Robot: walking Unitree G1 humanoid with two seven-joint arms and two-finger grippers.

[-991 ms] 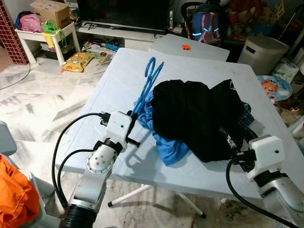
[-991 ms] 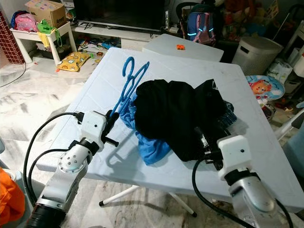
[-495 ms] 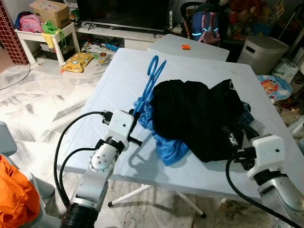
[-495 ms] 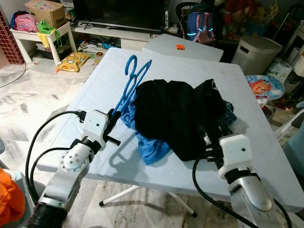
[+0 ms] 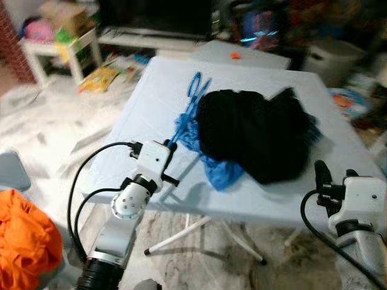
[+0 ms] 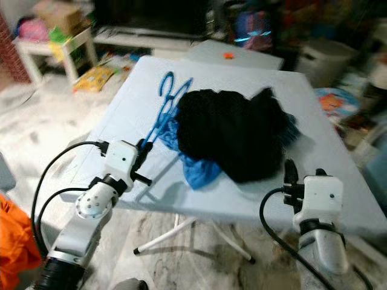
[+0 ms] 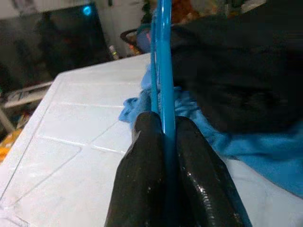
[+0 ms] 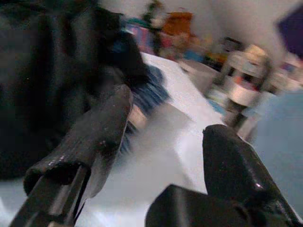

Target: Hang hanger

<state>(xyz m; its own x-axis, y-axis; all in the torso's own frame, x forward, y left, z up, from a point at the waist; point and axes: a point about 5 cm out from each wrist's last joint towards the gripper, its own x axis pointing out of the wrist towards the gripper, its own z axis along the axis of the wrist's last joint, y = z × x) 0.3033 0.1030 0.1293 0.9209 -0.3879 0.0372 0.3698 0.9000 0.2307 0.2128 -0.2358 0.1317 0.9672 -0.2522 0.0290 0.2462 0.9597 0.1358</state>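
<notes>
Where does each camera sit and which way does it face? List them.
Eye views: on the head, looking down at the white table and black garment; both arms show.
Left wrist view: along shut fingers gripping the blue hanger.
Right wrist view: along open fingers, toward the garment.
All share the garment.

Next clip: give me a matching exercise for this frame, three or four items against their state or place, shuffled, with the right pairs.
Items:
1. blue hanger
2. black garment
3. right gripper
4. orange cloth

States:
A. heaped on the white table
B. open, holding nothing, over the table's near right part
C. clamped between the left gripper fingers
D. low at the robot's left side, off the table

Pairs: 1-C, 2-A, 3-B, 4-D
</notes>
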